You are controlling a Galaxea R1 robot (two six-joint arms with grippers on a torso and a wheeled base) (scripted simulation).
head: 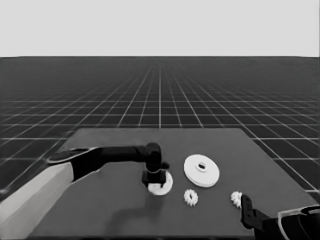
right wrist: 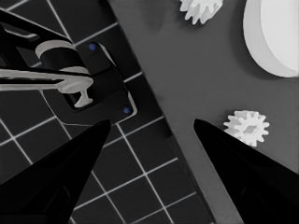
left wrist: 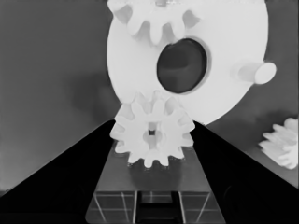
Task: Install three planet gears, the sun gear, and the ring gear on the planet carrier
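My left gripper holds a small white toothed planet gear between its fingers, over the near rim of the smaller round part, a thin flat white disc with a round dark central hole near the table's middle. A second gear already sits on the disc's far side, and a bare peg stands up from its face. The larger round part, thick and white, lies flat just to the right. Two more gears lie loose on the table, one in front of the larger part, the other farther right
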